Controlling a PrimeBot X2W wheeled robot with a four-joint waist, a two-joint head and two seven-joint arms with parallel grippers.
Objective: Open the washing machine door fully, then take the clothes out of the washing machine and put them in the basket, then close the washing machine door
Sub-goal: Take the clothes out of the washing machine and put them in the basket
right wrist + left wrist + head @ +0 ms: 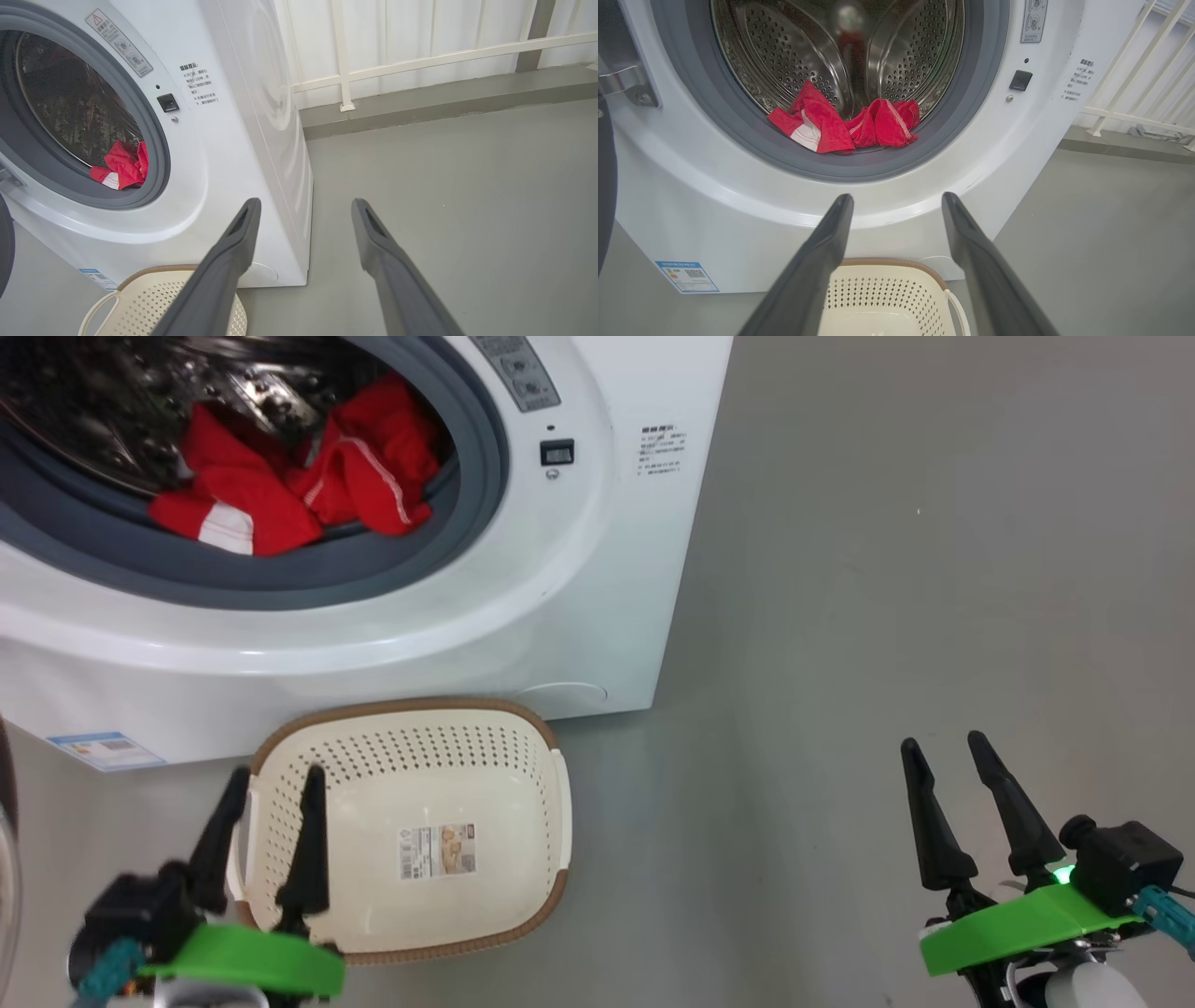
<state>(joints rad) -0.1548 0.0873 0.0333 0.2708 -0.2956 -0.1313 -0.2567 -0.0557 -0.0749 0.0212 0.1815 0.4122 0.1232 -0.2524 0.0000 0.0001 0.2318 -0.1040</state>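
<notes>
Head view, entries running outward from your grippers.

1. Left gripper (pixel 277 775), seven o'clock: the two dark fingers are spread and pinch nothing. Their tips lie over the basket's left wall as you look down. You cannot tell from here whether they touch it.
2. Right gripper (pixel 944 744), five o'clock: fingers are likewise spread and hold nothing. It hangs over the bare grey floor (pixel 887 569), well apart from the basket.
3. Basket (pixel 401 705), six o'clock: cream, perforated, brown rim. It stands upright on the floor just before the machine's base, with a label sticker (pixel 437 851) on its bottom.
4. Washing machine (pixel 597 569), eleven o'clock: white front, its round opening uncovered and ringed by a grey gasket (pixel 280 583). A blue label (pixel 105 749) sits at its lower left corner.
5. Clothes (pixel 373 467): red with white trim and a white patch, bunched at six o'clock of the opening. They lie on the low front of the steel drum (pixel 784 46) and reach onto the gasket.
6. Washing machine door (pixel 605 186): a dark curved edge at nine o'clock of your left wrist view, swung clear of the opening. You cannot tell how far it stands open.
7. White railing (pixel 420 56), one o'clock of your right wrist view, behind the machine.
</notes>
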